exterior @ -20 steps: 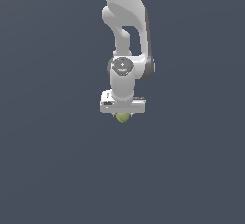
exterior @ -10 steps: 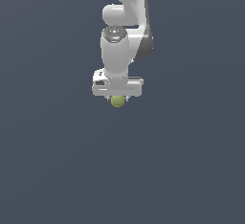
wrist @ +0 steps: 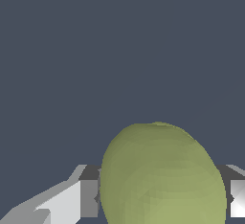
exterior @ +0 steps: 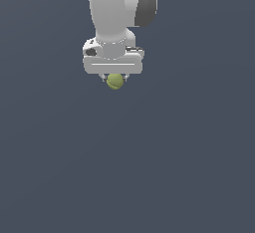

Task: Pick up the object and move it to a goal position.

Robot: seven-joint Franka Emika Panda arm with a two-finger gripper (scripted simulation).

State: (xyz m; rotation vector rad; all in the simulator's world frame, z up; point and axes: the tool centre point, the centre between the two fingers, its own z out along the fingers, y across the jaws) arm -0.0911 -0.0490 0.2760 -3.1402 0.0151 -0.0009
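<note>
The object is a small olive-green ball [exterior: 115,81], hanging just under the white hand of the arm in the upper middle of the exterior view. My gripper [exterior: 115,80] is shut on the ball, its short fingers pressed against both sides. In the wrist view the ball [wrist: 162,175] fills the space between the two fingers [wrist: 88,198], which touch it on either side. Nothing marks a goal position in either view.
A plain dark grey-blue surface [exterior: 149,167] spreads under and around the arm. No other objects, containers or edges show in either view.
The arm has risen in the exterior view and come nearer to the camera, carrying the ball with it. The grip on the ball is unchanged.
</note>
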